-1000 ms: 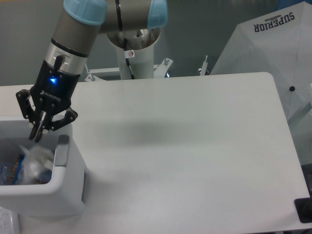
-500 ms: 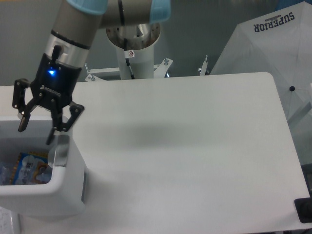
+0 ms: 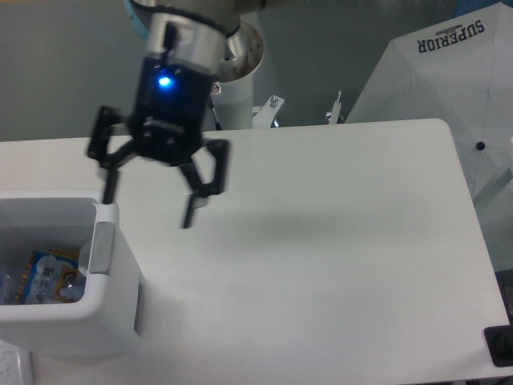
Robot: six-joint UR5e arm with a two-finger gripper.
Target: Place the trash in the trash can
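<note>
Risen and swung off the trash can (image 3: 56, 309) now below-left of them, the jaws (image 3: 147, 202) hang released and empty, so retreating straight over the bare worktop (image 3: 321, 241) suits.

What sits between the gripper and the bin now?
Nothing: the open gripper hangs just right of the bin, over bare table, in the camera view.
</note>
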